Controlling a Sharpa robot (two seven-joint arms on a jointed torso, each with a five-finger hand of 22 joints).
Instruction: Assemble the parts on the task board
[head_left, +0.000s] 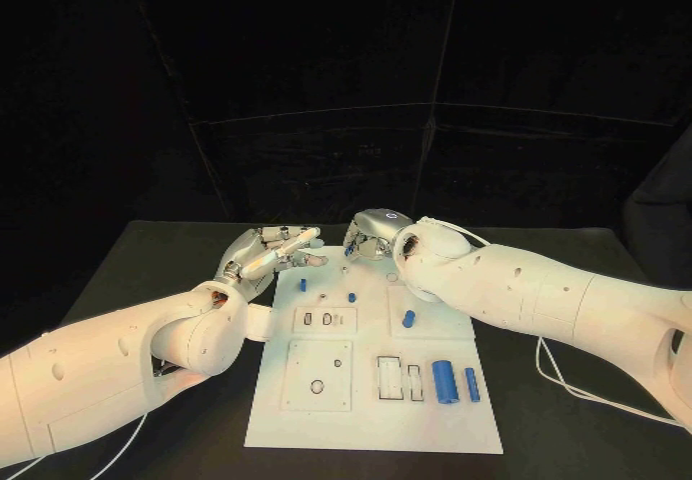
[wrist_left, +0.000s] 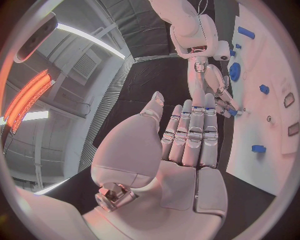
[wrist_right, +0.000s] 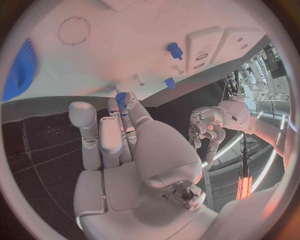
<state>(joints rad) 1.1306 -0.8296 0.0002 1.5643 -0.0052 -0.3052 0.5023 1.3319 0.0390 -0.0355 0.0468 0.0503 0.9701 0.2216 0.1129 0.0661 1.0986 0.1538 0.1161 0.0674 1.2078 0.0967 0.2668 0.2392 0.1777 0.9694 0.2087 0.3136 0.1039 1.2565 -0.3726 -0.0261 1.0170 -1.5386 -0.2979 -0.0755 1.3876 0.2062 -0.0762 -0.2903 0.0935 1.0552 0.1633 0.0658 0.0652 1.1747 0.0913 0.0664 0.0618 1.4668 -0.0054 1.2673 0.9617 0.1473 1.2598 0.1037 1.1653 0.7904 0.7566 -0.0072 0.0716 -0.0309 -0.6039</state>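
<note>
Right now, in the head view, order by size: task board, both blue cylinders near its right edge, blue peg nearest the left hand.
Task board
Thicker blue cylinder
Thinner blue cylinder, similar length
Blue peg, farther from the camera

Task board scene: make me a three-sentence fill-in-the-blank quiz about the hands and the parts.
1. The right hand pinches a small ____ part at its fingertips.
2. The left hand, fingers stretched out, holds ____.
3. On the near right of the white task board, ____ blue cylinders lie side by side.
Missing words: blue; nothing; two.
</note>
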